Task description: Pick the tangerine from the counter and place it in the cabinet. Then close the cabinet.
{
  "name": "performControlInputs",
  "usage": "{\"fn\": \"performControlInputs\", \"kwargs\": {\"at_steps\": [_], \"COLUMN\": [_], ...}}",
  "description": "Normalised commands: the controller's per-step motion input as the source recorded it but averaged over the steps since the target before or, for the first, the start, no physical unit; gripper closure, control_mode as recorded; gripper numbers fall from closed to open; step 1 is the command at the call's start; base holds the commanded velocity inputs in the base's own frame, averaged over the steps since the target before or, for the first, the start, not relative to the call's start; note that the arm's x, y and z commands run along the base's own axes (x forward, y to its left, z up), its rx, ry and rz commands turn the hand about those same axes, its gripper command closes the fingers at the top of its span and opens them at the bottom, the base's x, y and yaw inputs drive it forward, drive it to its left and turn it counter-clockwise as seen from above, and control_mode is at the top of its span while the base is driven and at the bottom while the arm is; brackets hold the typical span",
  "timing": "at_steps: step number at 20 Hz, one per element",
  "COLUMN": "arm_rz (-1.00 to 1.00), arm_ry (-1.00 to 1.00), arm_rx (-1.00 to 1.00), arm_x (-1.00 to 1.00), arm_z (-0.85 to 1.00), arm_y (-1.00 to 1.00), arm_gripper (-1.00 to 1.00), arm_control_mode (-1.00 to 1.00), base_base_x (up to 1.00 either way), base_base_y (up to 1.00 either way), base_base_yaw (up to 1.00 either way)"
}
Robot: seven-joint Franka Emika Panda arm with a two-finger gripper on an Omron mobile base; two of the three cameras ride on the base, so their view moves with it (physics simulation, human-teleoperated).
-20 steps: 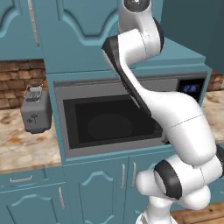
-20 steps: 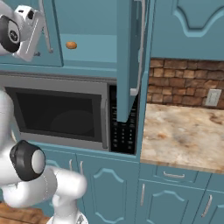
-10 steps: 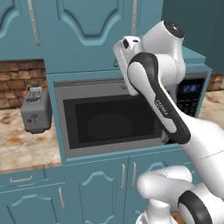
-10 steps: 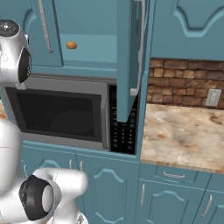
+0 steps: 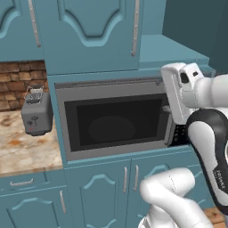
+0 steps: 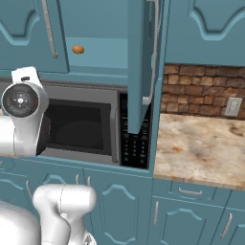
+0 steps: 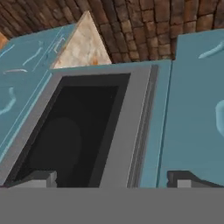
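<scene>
Tangerine (image 6: 78,49) inside cabinet (image 6: 141,62), right door ajar; end effector (image 7: 111,178) fingers spread, empty, facing microwave (image 7: 83,127).

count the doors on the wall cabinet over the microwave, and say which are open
2. The left door is shut. The right door stands swung open, edge-on in the right base view, with the tangerine on the shelf inside the cabinet.

A: The cabinet (image 6: 143,62) looks painted teal, smooth and matt; its handles (image 6: 154,48) brushed metal.
B: The table (image 6: 201,146) is mottled stone; the wall (image 6: 201,91) rough brick; the microwave (image 5: 113,120) dull grey with glossy dark glass.
</scene>
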Motion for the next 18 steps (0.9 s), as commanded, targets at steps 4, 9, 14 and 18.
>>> {"fn": "performControlInputs", "kwargs": {"at_steps": [4,9,14,18], "arm_rz": [0.0,0.01,0.01,-0.01], "arm_ry": [-0.67,-0.78,-0.57,-0.29], "arm_rx": [0.0,0.0,0.07,0.22], "arm_x": [-1.0,-1.0,-1.0,-1.0], "arm_z": [-0.34,-0.35,-0.19,-0.34], "arm_y": [-0.68,-0.52,-0.65,-0.66], "arm_gripper": [-1.0,-1.0,-1.0,-1.0], "arm_control_mode": [-1.0,-1.0,-1.0,-1.0], "base_base_x": [0.0,0.0,0.0,0.0], "base_base_y": [0.0,0.0,0.0,0.0], "base_base_yaw": [0.0,0.0,0.0,0.0]}}
